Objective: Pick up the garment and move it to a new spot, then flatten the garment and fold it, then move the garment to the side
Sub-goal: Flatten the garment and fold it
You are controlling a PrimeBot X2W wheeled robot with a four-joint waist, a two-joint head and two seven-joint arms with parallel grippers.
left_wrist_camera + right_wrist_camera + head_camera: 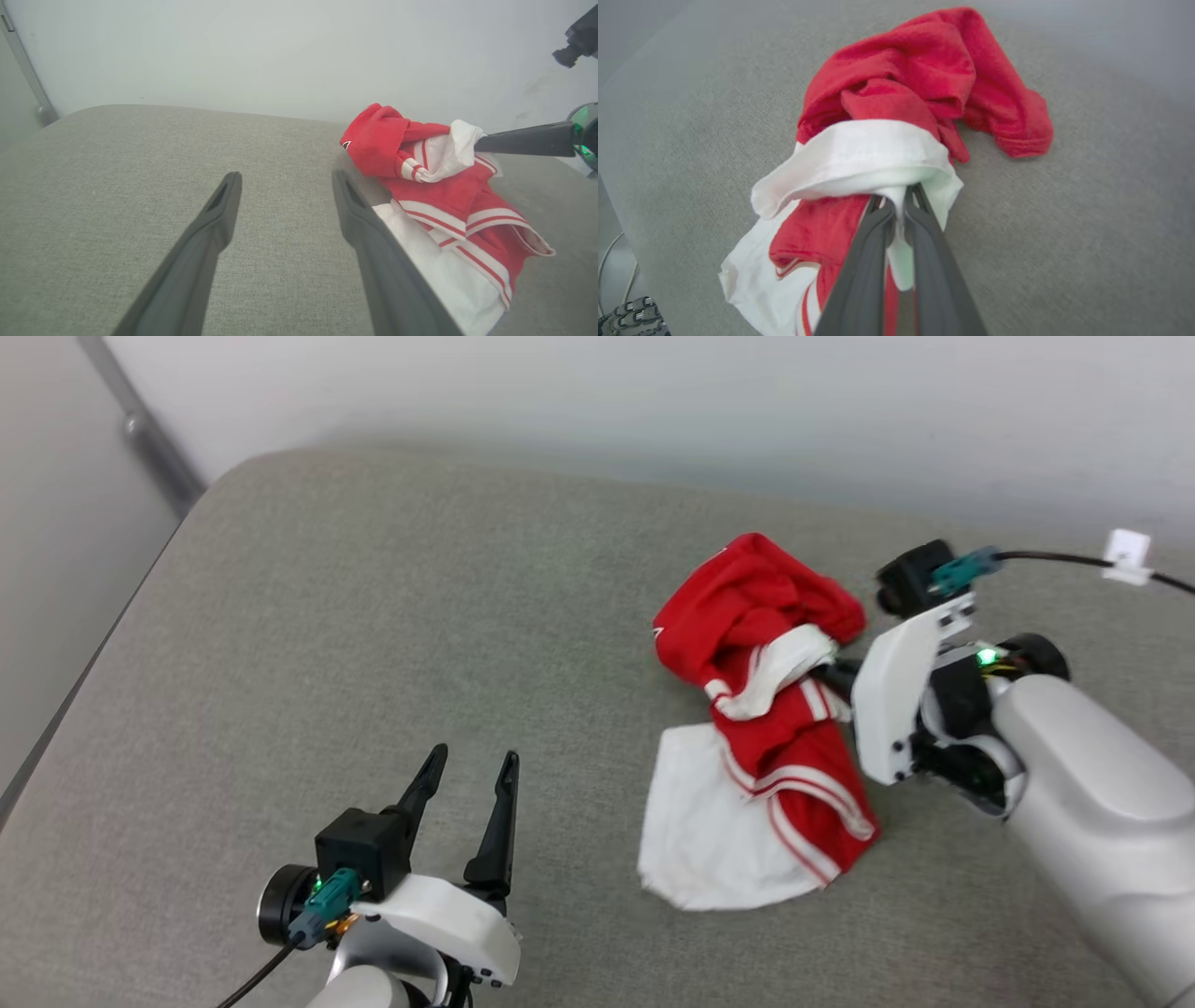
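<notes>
Right gripper [899, 207] pinched tight on a white fold of the crumpled red jersey T-shirt [756, 607], shirt heaped on the grey fabric surface [373, 616], left gripper [471, 758] spread wide, apart from the shirt.

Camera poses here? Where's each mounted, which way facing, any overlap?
Head: high, facing forward-down onto the grey cushion; left gripper lower left, right gripper on the garment.
Left wrist: looks along its open fingers across the cushion toward the wall.
Right wrist: looks down its shut fingers clamping the garment's white part.
Shared: all see the garment; the left wrist view also catches the right gripper.
</notes>
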